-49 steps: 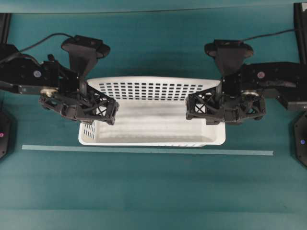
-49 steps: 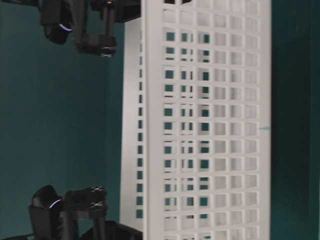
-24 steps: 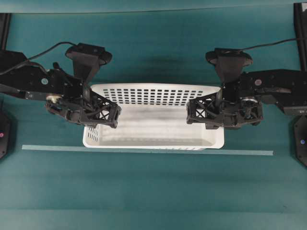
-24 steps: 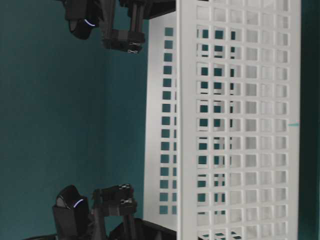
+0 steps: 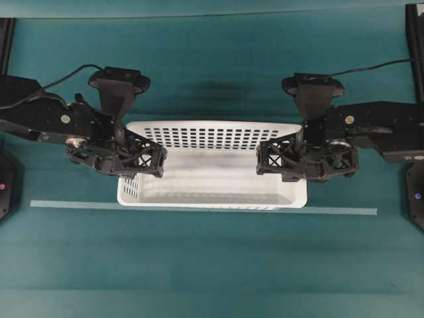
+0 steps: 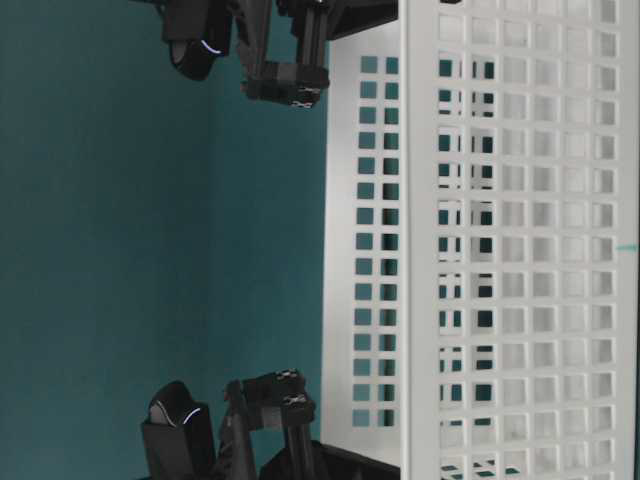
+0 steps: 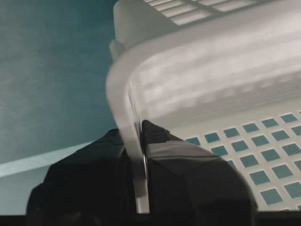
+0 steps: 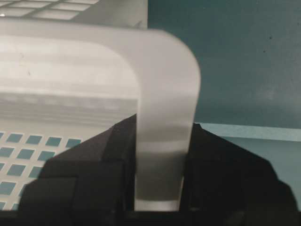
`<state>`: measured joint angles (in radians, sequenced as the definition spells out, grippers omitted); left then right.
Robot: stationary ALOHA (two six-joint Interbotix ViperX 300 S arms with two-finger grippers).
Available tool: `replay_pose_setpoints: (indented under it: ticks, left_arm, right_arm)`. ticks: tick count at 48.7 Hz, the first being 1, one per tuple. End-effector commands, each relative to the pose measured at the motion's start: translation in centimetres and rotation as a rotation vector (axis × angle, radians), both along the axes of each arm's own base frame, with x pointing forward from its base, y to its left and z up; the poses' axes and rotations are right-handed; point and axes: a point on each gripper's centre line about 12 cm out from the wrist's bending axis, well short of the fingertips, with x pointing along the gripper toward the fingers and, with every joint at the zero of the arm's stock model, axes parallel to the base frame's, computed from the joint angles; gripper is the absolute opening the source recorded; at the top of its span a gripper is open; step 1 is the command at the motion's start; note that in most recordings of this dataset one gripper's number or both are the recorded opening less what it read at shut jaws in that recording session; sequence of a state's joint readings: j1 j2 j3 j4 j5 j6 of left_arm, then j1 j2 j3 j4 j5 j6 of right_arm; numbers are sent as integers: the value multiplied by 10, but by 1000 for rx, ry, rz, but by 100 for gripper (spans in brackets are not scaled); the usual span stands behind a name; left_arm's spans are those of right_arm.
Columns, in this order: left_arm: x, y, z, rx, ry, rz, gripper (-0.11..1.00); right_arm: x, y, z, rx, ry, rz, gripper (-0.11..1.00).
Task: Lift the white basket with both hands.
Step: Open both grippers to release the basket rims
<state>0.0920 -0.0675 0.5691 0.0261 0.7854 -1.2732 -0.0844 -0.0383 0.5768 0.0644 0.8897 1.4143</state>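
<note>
The white basket (image 5: 212,169) hangs level between both hands over the teal table. My left gripper (image 5: 136,162) is shut on its left end wall. In the left wrist view the thin wall (image 7: 136,155) is pinched between the two black fingers (image 7: 188,179). My right gripper (image 5: 298,162) is shut on the right end rim. In the right wrist view that rim (image 8: 162,155) fills the gap between the fingers. The table-level view is turned sideways and shows the slotted side wall (image 6: 520,250). Whether the floor touches the table is hidden.
A pale tape strip (image 5: 199,209) runs across the teal table (image 5: 212,265) just in front of the basket. Black arm bases stand at the left edge (image 5: 3,185) and right edge (image 5: 416,199). Cables trail behind both wrist cameras.
The basket has come down with both grippers still clamped on its ends. It looks smaller from overhead and sits further right in the sideways table-level view.
</note>
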Motion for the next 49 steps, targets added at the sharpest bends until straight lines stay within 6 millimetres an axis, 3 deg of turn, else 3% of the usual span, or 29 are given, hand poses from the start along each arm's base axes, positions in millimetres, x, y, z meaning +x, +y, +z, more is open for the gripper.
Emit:
replay_pose_setpoints:
  ticks: [1,14,21,28,35,39,43,49]
  left_arm:
    - [9,2,1,11,-40,-10,1]
    - [8,3,-4,13,-54,-10,1]
    - [8,3,-4,15,-60,-15,10]
    - [9,3,-3,15,-64,-15,35]
    - [10,3,-2,17,-77,-17,76]
    - [12,3,-1,19,-93,-19,88]
    - [14,3,-1,22,-113,-21,85]
    - [16,3,0,23,-128,-22,82]
  right_arm:
    - [6,1,-7,-2,1,24,18]
    - [8,-8,-7,-8,-22,3,18]
    - [8,-9,-7,-10,-26,14,18]
    - [9,-7,-7,-9,-32,18,18]
    - [9,-8,-7,-14,-59,19,19]
    - [8,-7,-8,-15,-62,20,24]
    - [5,-7,-8,-14,-59,20,34]
    - [4,-8,-6,-15,-64,20,61]
